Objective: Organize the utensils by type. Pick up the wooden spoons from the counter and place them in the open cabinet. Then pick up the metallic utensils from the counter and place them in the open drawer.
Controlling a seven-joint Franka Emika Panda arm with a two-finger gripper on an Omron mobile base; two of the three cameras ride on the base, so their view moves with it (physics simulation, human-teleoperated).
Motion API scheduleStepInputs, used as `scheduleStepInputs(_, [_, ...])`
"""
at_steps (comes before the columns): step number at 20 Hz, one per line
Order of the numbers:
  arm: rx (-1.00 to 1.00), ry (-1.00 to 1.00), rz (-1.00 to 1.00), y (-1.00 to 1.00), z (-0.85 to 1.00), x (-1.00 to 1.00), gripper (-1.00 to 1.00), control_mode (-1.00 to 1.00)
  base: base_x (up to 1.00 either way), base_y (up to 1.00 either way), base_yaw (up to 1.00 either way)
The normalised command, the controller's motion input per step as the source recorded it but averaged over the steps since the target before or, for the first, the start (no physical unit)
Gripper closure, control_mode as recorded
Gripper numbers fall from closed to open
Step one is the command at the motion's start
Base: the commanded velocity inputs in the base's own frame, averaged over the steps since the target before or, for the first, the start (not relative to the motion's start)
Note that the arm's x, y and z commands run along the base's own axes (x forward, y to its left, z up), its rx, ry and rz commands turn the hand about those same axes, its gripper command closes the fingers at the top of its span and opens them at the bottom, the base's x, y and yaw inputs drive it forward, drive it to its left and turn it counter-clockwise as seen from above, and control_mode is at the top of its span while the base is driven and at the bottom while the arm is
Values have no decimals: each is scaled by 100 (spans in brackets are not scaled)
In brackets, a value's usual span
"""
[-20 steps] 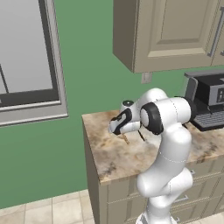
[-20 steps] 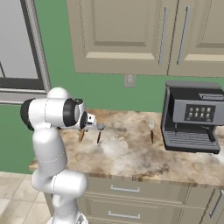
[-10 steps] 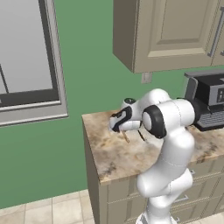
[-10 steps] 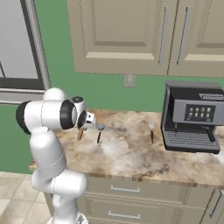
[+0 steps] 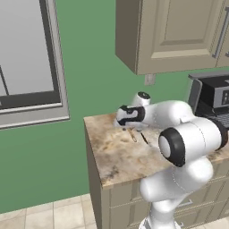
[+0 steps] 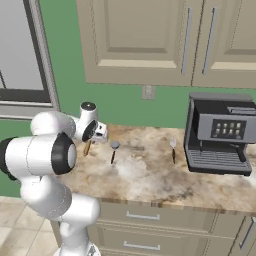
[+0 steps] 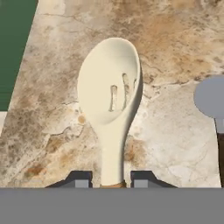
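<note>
Gripper: the two-finger gripper (image 7: 111, 180) sits low over the beige-and-brown marbled stone counter (image 7: 175, 48) near its left end; in the hand view the two dark finger tips (image 7: 78, 179) flank the neck of a spoon, closed onto it.
Held item: small slotted wooden spoon with pale cream bowl and brown handle (image 7: 111, 96); bowl points away from the hand, three slots visible; whether it is lifted off the stone or resting on it I cannot tell.
Spoon from the base: in the right base view its brown handle (image 6: 87, 148) slants down just below the gripper (image 6: 98, 133).
Neighbour: metal utensil with round grey head and thin dark handle (image 6: 114, 150) lies on the counter just right of the spoon; its head shows at the right edge of the hand view (image 7: 211, 98).
Further right: second utensil with small silvery head and dark handle (image 6: 173, 150), beside the black coffee machine (image 6: 220, 132).
Above: closed beige wall cabinets (image 6: 150, 40).
</note>
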Motion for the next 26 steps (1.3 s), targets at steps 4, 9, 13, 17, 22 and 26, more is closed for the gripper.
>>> scheduleStepInputs(4, [1, 0, 8, -13, 67, -63, 100, -100, 0, 0, 0])
scheduleStepInputs(9, [0, 0, 14, -21, 61, -64, 100, -100, 0, 0, 0])
scheduleStepInputs(13, [0, 0, 16, -25, 60, -54, 100, -100, 0, 0, 0])
scheduleStepInputs(17, [-4, 0, 20, -27, 38, -52, 100, -100, 0, 0, 0])
scheduleStepInputs(22, [-8, -6, 24, -25, 21, -58, 100, -100, 0, 0, 0])
scheduleStepInputs(26, [-10, -7, 23, -16, 17, -56, 100, -100, 0, 0, 0])
